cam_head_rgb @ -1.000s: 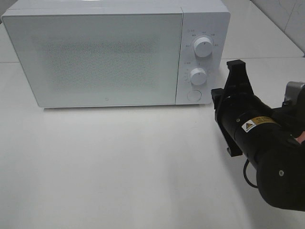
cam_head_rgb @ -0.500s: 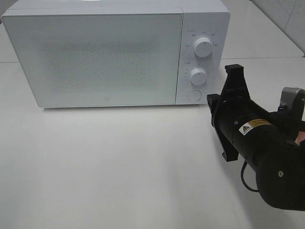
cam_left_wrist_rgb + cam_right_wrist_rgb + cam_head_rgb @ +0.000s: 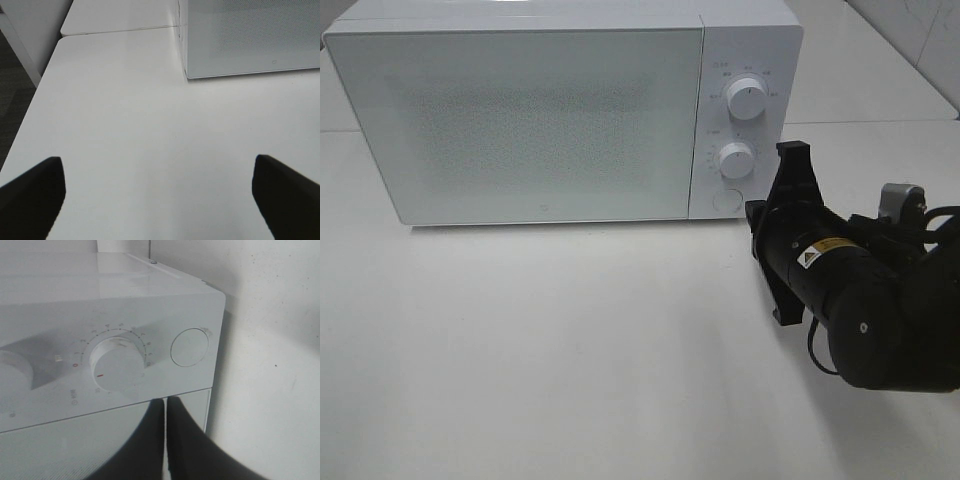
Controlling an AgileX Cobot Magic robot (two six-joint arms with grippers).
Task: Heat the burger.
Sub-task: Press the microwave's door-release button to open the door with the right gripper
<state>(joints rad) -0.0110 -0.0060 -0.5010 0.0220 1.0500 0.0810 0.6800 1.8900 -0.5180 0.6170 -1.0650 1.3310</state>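
Note:
The burger is out of view. A white microwave (image 3: 520, 120) stands at the back of the table with its door shut. My right gripper (image 3: 165, 404) is shut with nothing in it, its tips close to the front panel, near the seam beside the lower knob (image 3: 117, 365) and the round button (image 3: 189, 347). In the high view the black right arm (image 3: 850, 290) sits just right of the button (image 3: 726, 200). My left gripper (image 3: 157, 167) is open over bare table, with the microwave's corner (image 3: 186, 75) ahead of it.
On the control panel the upper knob (image 3: 747, 100) sits above the lower knob (image 3: 735, 159). White table (image 3: 570, 340) spreads in front of the microwave. The table's left edge (image 3: 30, 110) drops to a dark floor.
The right arm has moved left, toward the microwave's control panel. Its gripper stays shut. The microwave has not moved.

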